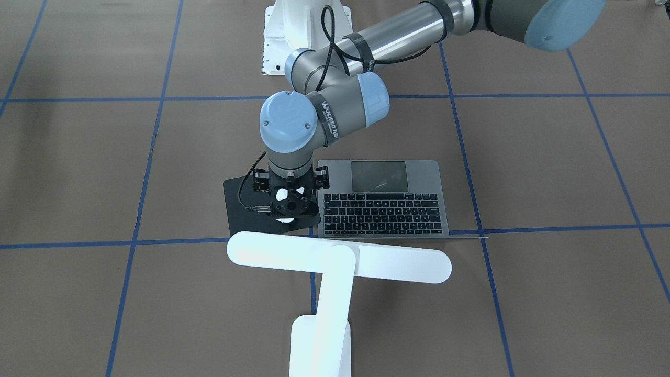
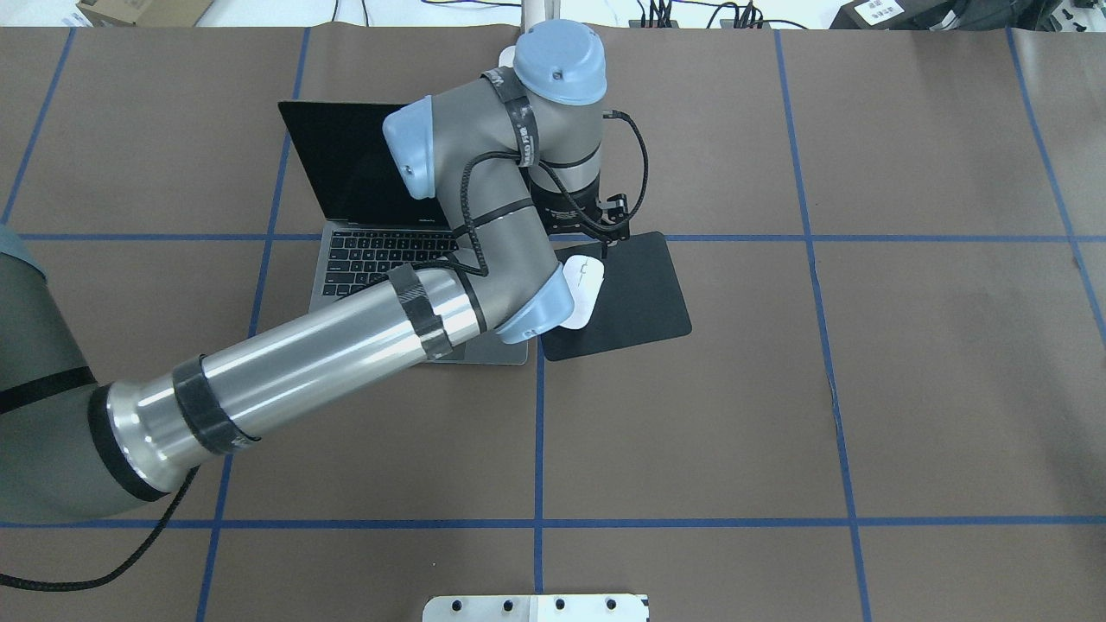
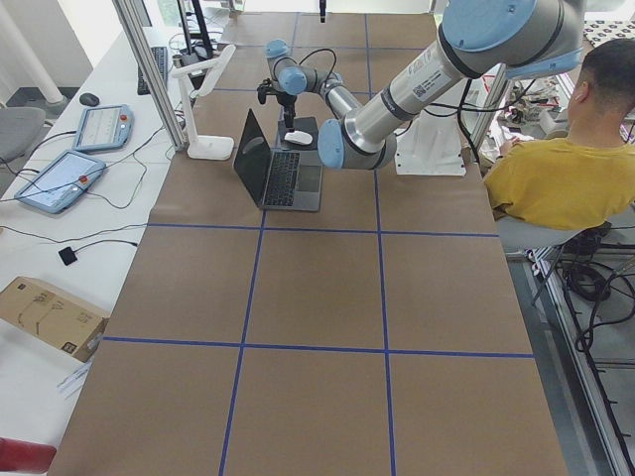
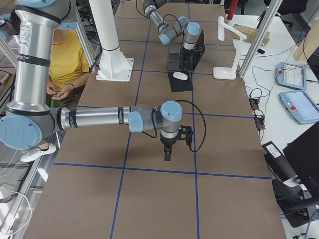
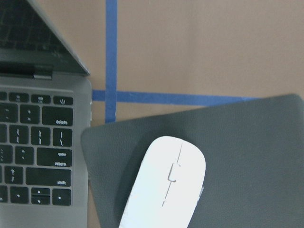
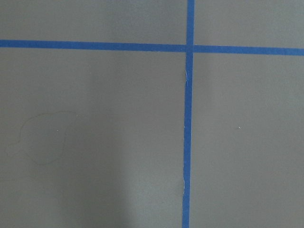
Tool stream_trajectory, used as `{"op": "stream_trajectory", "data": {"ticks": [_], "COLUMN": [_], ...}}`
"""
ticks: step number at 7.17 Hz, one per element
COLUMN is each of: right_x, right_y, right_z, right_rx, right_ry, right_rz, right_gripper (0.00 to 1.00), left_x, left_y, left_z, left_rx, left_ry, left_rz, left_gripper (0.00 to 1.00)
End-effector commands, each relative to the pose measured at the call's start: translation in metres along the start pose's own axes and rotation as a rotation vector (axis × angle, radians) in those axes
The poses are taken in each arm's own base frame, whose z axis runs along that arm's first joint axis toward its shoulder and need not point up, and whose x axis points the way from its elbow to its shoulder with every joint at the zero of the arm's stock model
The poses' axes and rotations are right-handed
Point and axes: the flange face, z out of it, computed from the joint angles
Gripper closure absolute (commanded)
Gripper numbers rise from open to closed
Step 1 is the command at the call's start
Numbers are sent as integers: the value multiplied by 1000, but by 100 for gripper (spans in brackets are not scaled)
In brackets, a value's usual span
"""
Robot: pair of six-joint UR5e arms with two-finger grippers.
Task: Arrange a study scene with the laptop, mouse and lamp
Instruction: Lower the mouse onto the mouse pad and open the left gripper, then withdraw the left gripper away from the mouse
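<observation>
A square black mat [image 2: 644, 294] lies skewed on the brown paper table cover [image 2: 864, 389], ruled by blue tape lines [image 2: 538, 432]. A white bolted pedestal [image 4: 112, 67] stands at its edge, near a seated person in a yellow shirt [image 3: 566, 178].

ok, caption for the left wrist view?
White mouse resting on black mat beside the open laptop.

Both arms reach out, left gripper [image 1: 286, 211] and right gripper [image 4: 168, 156] each pointing straight down.

Left gripper [image 1: 289, 208] above mouse [image 1: 284, 220] — laptop [image 1: 384, 201] beside
</observation>
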Motion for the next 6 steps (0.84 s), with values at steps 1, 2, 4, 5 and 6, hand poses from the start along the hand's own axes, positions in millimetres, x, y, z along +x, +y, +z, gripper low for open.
{"op": "stream_trajectory", "data": {"ticks": [1,2,4,5,6], "right_x": [-1,-2,-1,-2,-1], "right_y": [-1,-2,-2,-2,-3], "right_z": [-1,-2,-2,-2,-5], "right_rx": [3,5,6,5,14], "right_ry": [0,-2,2,1,0], "right_rz": [-2,-6,-7,-7,-14], "right_gripper": [0,0,0,0,0], "left_x": [-102,-159,-282,-321,-380], "left_y": [-9,-9,3,-3,-13], "left_z": [-31,-49,-101,-123,-143], "left_rx": [14,25,47,54,58], "left_ry": [56,63,26,-13,-50], "left_rz": [60,87,194,252,295], "left_gripper": [0,0,0,0,0]}}
